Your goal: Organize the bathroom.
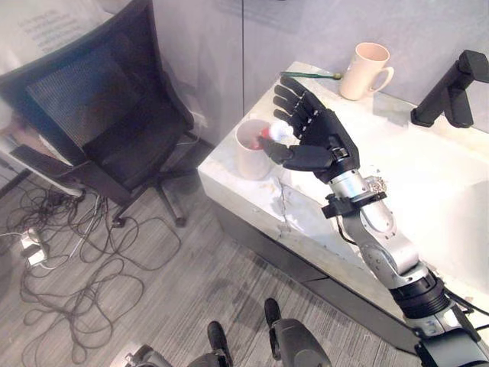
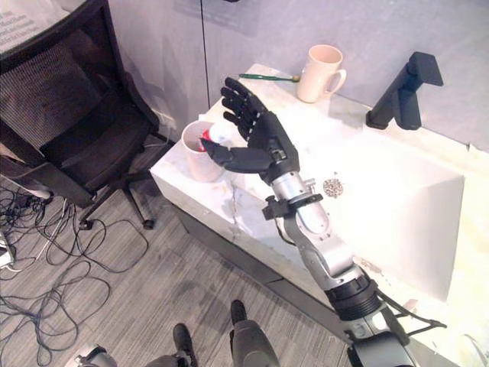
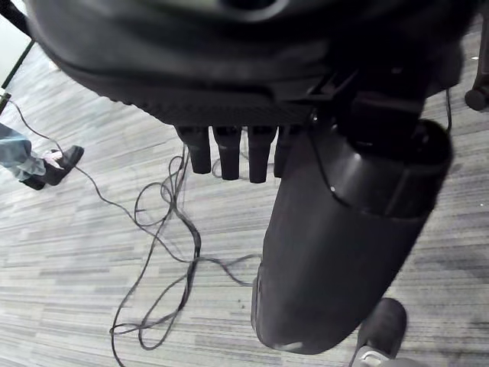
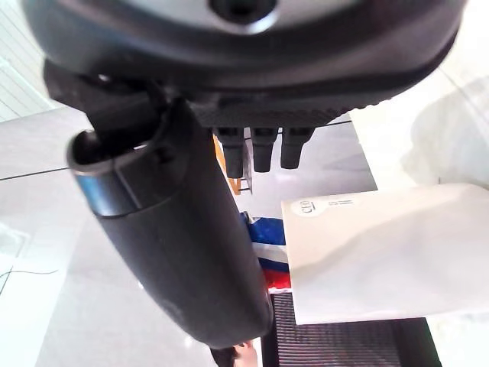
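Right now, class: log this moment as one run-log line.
right hand: open, above cup | toothpaste tube: in cup, countertop corner | left hand: idle over floor | toothbrush: beside mug

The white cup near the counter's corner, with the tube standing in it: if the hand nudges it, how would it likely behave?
The white cup looks tall and narrow, so it would probably tip rather than slide. The toothpaste tube sticks out above its rim, likely making it top-heavy. It stands close to the marble counter edge, so a push outward could drop it. The right hand is open beside it.
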Motion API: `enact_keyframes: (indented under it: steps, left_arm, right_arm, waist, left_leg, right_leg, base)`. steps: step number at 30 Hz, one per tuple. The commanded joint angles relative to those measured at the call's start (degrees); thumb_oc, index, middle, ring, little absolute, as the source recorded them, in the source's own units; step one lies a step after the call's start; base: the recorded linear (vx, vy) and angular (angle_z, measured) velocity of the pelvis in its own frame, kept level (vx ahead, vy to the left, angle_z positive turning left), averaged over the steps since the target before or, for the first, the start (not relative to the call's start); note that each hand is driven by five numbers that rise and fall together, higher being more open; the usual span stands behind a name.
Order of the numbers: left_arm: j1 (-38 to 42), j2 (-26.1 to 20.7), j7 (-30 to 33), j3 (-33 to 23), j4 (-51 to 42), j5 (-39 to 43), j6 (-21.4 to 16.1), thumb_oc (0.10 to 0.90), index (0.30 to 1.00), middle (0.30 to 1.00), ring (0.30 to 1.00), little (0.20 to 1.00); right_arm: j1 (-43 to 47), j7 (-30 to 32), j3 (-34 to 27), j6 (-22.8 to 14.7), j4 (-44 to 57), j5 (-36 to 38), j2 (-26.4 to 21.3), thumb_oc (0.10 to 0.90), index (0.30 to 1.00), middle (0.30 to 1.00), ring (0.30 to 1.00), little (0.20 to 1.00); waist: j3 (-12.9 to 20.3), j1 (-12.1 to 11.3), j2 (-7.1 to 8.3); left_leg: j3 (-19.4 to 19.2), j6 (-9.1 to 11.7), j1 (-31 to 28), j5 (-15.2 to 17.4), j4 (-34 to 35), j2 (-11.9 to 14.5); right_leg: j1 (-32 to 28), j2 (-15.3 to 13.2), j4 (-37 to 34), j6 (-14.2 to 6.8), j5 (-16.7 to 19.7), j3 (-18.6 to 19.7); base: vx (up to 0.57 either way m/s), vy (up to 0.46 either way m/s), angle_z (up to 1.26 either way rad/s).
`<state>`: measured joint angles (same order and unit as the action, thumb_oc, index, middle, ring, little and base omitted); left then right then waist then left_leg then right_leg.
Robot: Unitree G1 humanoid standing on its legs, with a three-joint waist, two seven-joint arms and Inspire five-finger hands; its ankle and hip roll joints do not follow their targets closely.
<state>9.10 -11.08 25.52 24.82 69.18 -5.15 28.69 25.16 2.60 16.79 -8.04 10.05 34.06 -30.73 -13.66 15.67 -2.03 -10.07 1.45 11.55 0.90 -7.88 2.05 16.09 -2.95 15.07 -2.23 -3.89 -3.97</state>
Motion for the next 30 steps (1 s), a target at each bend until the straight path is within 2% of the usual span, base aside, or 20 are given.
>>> enact_keyframes:
  steps: [1, 10, 30]
  left_arm:
    - [-1.47, -3.5, 1.05, -0.14, 1.96, -3.55, 1.54, 0.8, 0.9, 0.9, 0.9, 0.9]
    - [-1.16, -3.36, 0.39, 0.02, 2.14, -4.82, 1.78, 0.8, 0.9, 0.9, 0.9, 0.9]
    - [-1.79, -2.45, 1.75, -0.68, 3.62, -9.2, 0.49, 0.8, 0.9, 0.9, 0.9, 0.9]
  right_arm:
    - [3.94, -1.52, -1.59, -4.35, 9.19, -2.87, 3.61, 0.8, 0.9, 0.9, 0.9, 0.9]
    - [4.01, -1.1, -0.26, -3.61, 8.6, -5.05, 3.6, 0.8, 0.9, 0.9, 0.9, 0.9]
    - [1.97, 4.21, 2.27, -1.23, 7.27, -12.19, 3.39, 0.8, 0.9, 0.9, 0.9, 0.9]
  waist:
    - [3.66, 1.25, 3.28]
    - [4.03, 1.06, 3.37]
    - [5.69, 0.94, 4.14]
  left_leg:
    - [-4.29, -2.28, 4.46, 5.64, -9.3, -3.31]
    - [-4.29, -2.01, 4.6, 5.1, -8.68, -3.39]
    - [-4.22, -1.39, 3.37, 4.09, -6.81, -3.73]
  right_leg:
    - [-3.12, 1.22, -5.44, -5.3, 1.69, 6.57]
    - [-2.92, 1.47, -5.91, -5.28, 2.02, 6.56]
    - [-4.01, 2.45, -7.45, -5.4, 2.88, 7.12]
  base:
    - [-0.01, 0.007, -0.04]
    - [0.0, -0.002, -0.02]
    - [0.0, -0.008, -0.03]
